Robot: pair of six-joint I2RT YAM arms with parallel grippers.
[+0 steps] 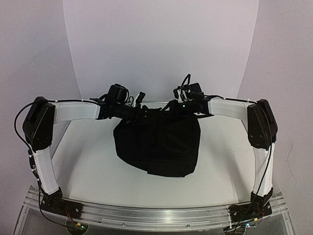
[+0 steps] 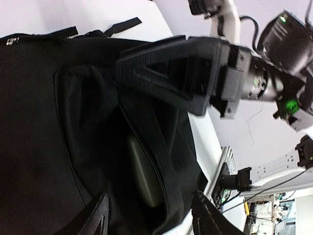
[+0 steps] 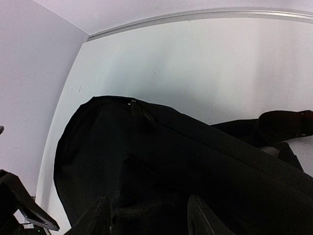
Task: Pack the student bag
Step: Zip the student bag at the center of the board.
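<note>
The student bag (image 1: 159,144) is a big black backpack lying in the middle of the white table, its top end towards the far side. My left gripper (image 1: 141,108) is at that top edge. In the left wrist view its fingers stand open (image 2: 151,215) astride the bag's zipped rim (image 2: 166,181), and a pale olive flat thing (image 2: 144,174) shows inside the opening. My right gripper (image 1: 174,105) is at the same edge, black fingers (image 2: 146,68) over the fabric. In the right wrist view it is open (image 3: 149,215) around a ribbed webbing handle (image 3: 142,208).
White table (image 1: 88,161) with flat white walls behind and at the sides. A metal strip runs along the table's far edge (image 3: 195,15). An aluminium rail (image 1: 156,213) carries both arm bases at the near edge. A black shoulder strap (image 3: 286,125) lies beyond the bag.
</note>
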